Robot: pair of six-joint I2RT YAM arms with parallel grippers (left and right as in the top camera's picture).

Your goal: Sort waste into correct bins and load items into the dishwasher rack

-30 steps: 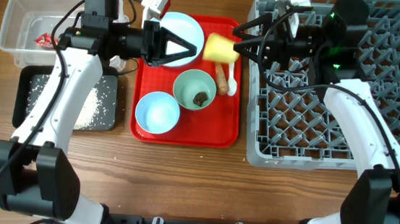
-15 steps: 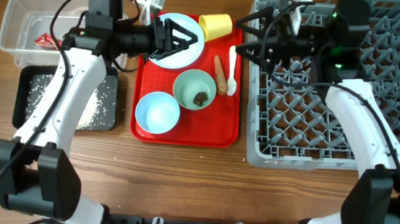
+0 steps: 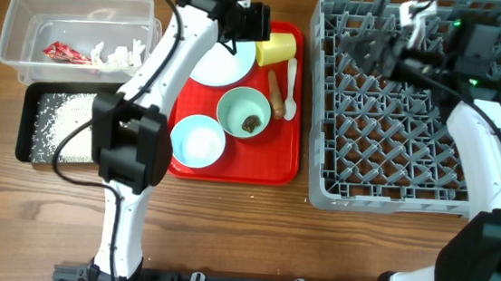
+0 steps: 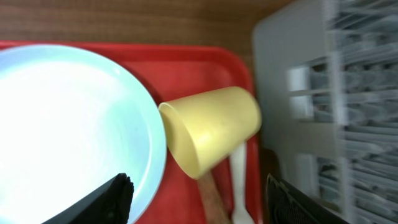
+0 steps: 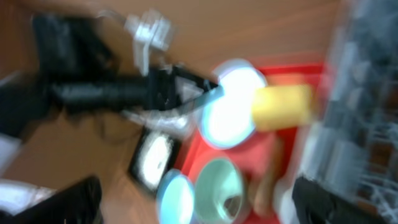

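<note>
The small yellow cup (image 3: 277,49) lies on its side on the red tray, its mouth against the pale blue plate (image 3: 217,60). My left gripper (image 3: 258,27) hangs open just above them, holding nothing. In the left wrist view the cup (image 4: 211,134) lies ahead of the open fingers (image 4: 112,199), with the plate (image 4: 68,124) on the left. The brown stick (image 3: 276,93) and white spoon (image 3: 290,89) lie beside the mint green bowl (image 3: 244,113), which holds a dark lump (image 3: 252,122). My right gripper (image 3: 361,45) is open and empty over the grey rack (image 3: 410,186).
A pale blue bowl (image 3: 198,140) sits at the red tray's (image 3: 276,165) front. The clear tub (image 3: 24,25) holds a red wrapper (image 3: 63,50) and white tissue (image 3: 117,53). The black tray (image 3: 29,126) holds rice (image 3: 70,120). The right wrist view is blurred.
Both grippers have opened. The yellow cup, earlier between them, now lies on the red tray. My left arm swung round over the plate; my right arm drew back over the rack.
</note>
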